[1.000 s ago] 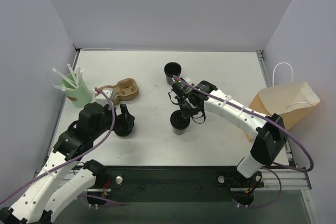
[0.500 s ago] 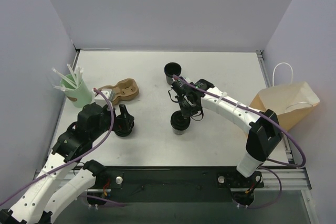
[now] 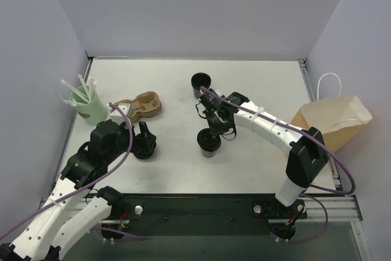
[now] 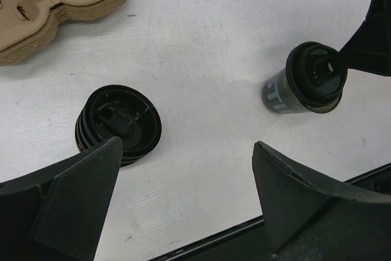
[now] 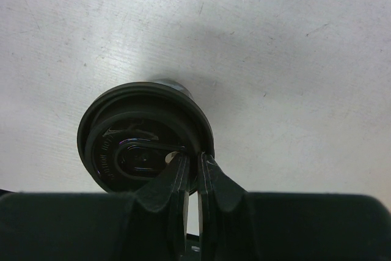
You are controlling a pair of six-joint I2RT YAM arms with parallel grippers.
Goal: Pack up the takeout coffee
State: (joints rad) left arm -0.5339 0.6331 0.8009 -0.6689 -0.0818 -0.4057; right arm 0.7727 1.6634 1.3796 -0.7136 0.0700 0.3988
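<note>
The takeout coffee (image 3: 208,143), a small black cup with a black lid, stands mid-table. It also shows in the left wrist view (image 4: 305,80) and the right wrist view (image 5: 143,139). My right gripper (image 3: 215,129) is down on it from the far side. In its wrist view (image 5: 195,158) the jaws are almost together, pinching the lid's rim. My left gripper (image 3: 145,134) is open and empty (image 4: 186,145), just beside a squat stack of black lids (image 4: 119,123). The brown paper bag (image 3: 333,120) lies at the right edge.
A second black cup (image 3: 200,82), open-topped, stands behind the right gripper. A mint-green cup of white straws (image 3: 85,103) and brown pulp cup carriers (image 3: 142,106) sit at the left. The lid stack (image 3: 145,148) is under the left gripper.
The right arm's elbow has swung slightly left and the gripper has settled closer on the lidded cup. The cup stays on the table. The left arm has not moved.
</note>
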